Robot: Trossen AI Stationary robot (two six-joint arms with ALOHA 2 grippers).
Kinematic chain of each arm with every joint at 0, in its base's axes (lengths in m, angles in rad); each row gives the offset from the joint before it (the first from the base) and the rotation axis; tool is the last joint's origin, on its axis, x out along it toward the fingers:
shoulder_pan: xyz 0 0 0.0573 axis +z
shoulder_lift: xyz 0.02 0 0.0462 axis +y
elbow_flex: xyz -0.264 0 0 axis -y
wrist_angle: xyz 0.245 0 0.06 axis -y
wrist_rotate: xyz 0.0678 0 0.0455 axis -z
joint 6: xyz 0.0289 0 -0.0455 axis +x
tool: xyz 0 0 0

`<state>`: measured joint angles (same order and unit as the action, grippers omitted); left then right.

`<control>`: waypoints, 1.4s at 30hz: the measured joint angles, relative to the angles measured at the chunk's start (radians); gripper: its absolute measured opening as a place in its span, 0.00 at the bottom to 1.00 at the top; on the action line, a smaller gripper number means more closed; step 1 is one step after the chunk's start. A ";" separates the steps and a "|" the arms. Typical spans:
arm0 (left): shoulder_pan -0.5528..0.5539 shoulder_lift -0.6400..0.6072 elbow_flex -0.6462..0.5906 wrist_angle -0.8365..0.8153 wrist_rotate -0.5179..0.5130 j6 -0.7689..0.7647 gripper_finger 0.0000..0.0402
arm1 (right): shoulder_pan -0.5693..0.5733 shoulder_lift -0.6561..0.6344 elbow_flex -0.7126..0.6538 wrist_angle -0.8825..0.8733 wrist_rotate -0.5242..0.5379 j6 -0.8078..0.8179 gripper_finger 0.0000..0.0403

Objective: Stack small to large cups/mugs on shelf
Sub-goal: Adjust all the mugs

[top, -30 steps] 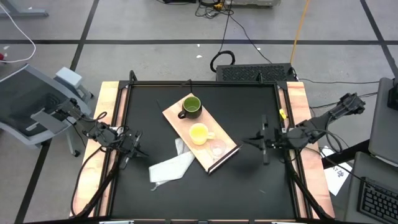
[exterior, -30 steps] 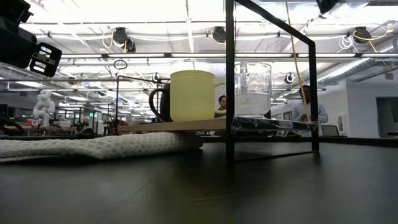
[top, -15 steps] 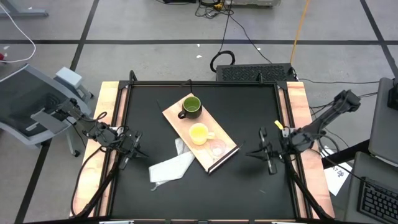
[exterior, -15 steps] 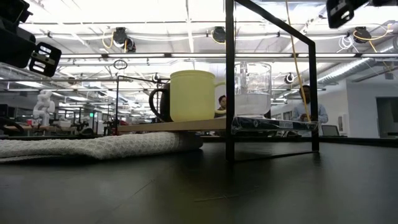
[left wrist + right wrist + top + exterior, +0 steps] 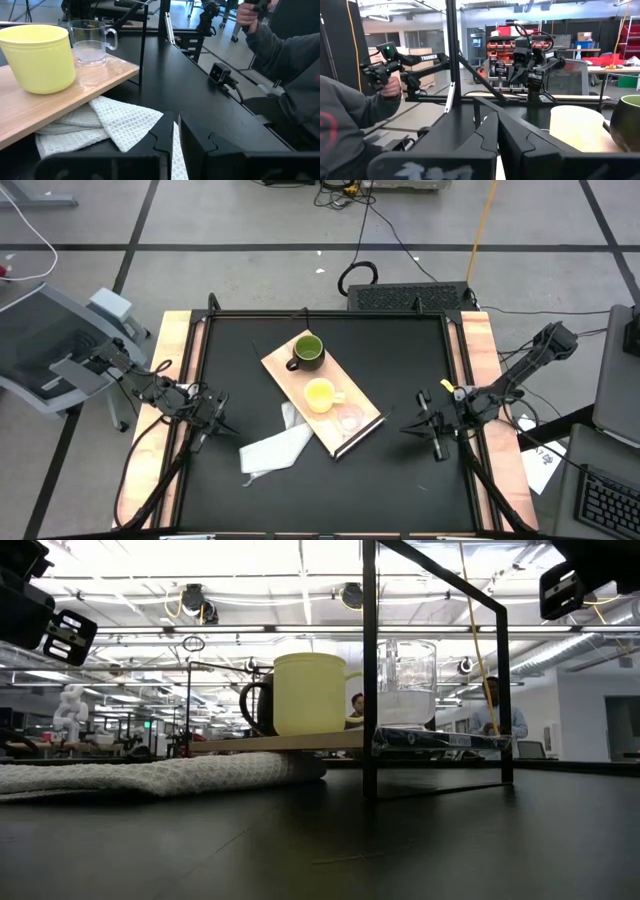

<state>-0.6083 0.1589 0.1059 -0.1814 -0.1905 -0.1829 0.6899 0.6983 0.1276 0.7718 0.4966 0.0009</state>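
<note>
A light-wood board [image 5: 322, 392] lies aslant in the middle of the black table, its near-left part held up over a white cloth [image 5: 275, 445]. On it stand, in a row, a dark green mug [image 5: 307, 350], a yellow mug [image 5: 320, 394] and a clear cup [image 5: 349, 420]. The yellow mug [image 5: 37, 57] and the clear cup [image 5: 90, 45] also show in the left wrist view. My left gripper [image 5: 222, 421] is shut and empty, left of the cloth. My right gripper [image 5: 412, 426] is shut and empty, right of the board.
A black metal frame [image 5: 370, 670] stands around the table. A person [image 5: 290, 55] holding a hand controller is beyond the table's near side. Bare tabletop lies between the board and each gripper.
My right gripper has gone toward the table's near edge, still shut. The mugs, the cup, the board and the cloth have stayed in place.
</note>
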 joint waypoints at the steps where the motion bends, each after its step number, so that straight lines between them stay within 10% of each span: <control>1: 0.000 0.000 0.000 0.000 0.000 0.000 0.08 | 0.000 0.000 -0.004 0.002 0.000 -0.003 0.00; 30: 0.000 0.000 0.000 0.263 -0.118 -0.032 0.09 | 0.000 0.000 -0.105 0.025 -0.001 0.013 0.00; 42: 0.055 0.148 0.123 0.252 -0.081 -0.058 0.38 | -0.001 0.001 -0.106 0.025 -0.002 0.006 0.00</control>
<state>-0.5538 0.3065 0.2286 0.0709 -0.2716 -0.2407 0.6891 0.6991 0.0216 0.7967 0.4950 0.0067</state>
